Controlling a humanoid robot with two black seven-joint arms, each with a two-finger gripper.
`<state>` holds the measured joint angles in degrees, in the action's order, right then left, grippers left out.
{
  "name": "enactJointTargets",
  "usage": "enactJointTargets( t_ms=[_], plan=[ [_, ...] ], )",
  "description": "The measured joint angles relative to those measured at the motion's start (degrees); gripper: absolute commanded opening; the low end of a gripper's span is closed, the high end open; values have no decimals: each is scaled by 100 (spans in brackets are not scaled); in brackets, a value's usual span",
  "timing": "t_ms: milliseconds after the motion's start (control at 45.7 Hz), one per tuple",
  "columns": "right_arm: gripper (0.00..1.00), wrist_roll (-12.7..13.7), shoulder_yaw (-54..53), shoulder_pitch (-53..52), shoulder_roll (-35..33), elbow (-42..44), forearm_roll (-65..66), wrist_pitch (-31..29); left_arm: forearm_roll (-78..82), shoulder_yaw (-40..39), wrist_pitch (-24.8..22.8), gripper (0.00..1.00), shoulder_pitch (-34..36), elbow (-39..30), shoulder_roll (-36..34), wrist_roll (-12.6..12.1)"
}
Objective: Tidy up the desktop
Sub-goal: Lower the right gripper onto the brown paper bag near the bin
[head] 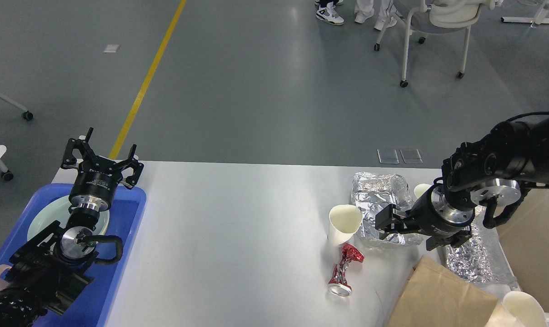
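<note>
Desktop (238,236) with cups, foil, can

- desktop (238,227): plain glossy white
- tray (120,254) at 9 o'clock: blue; plate (42,218) in it pale green
- crushed can (345,270): red/silver
- foil (379,200): crinkled silver
- paper cup (343,222): cream
- paper bag (442,297) at 5 o'clock: brown
- both grippers, left (102,156), right (386,222): black

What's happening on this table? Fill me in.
A two-armed robot is tidying the desktop. Its right end effector hangs well above the foil tray, beside a paper cup and a crushed red can, holding nothing. The left end effector is open and empty, above the blue tray.
</note>
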<state>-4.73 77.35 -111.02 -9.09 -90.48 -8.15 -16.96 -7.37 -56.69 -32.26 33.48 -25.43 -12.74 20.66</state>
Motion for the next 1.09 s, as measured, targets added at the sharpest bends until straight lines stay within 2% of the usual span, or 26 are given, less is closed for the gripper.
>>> enactJointTargets(
  t_ms=[219, 328, 525, 941, 1094],
  plan=[
    [100, -2, 276, 16, -340, -171, -12, 145, 0, 0, 0, 98, 0, 3, 0, 9],
    [100, -10, 526, 147, -585, -178, -11, 411, 3, 0, 0, 98, 0, 3, 0, 9],
    [100, -34, 823, 753, -1449, -183, 156, 924, 3, -7, 0, 98, -8, 4, 0, 9],
    [100, -43, 728, 1547, -2931, -632, 738, 1152, 4, -8, 0, 98, -8, 4, 0, 3],
    [100, -75, 191, 2166, -3176, -620, 753, 1576, 4, -8, 0, 98, -8, 3, 0, 3]
  ],
)
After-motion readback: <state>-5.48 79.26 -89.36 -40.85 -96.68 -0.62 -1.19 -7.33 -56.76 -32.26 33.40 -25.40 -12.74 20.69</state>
